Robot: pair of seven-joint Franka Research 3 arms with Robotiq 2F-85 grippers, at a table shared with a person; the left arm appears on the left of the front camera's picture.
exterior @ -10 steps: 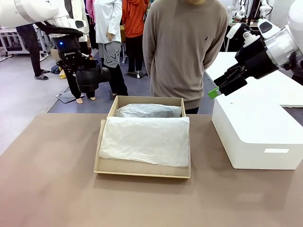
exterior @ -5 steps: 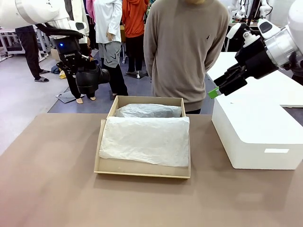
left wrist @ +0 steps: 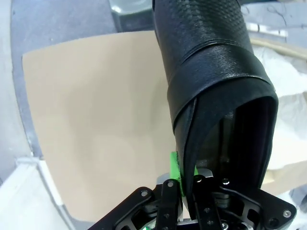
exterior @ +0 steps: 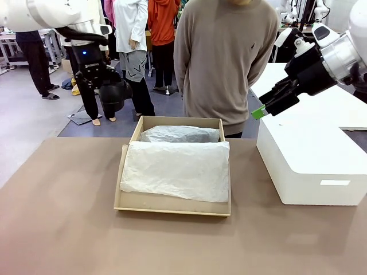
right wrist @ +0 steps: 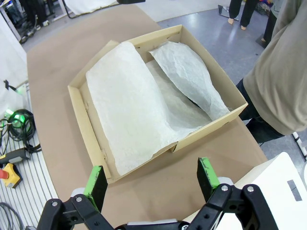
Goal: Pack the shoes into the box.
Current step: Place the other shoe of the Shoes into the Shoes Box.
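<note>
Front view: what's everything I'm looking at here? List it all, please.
Shoe: one, glossy black, held in the air left of the box.
Box: one, tan cardboard, table middle, open.
Tissue paper: sheets, white, lining the box.
White box: one, table's right.
Table: one, brown.
Person: one, beige sweater, behind the box.
Left fingers: black, green pads, shut on the shoe.
Right fingers: black, green pads, open, above the white box.

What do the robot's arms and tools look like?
The left arm and right arm both have smooth, rounded white shells ending in black wrists. A small blue light glows on the left wrist. The left tool and right tool are black, built from bolted linkages, with bright green pads on their fingers.
</note>
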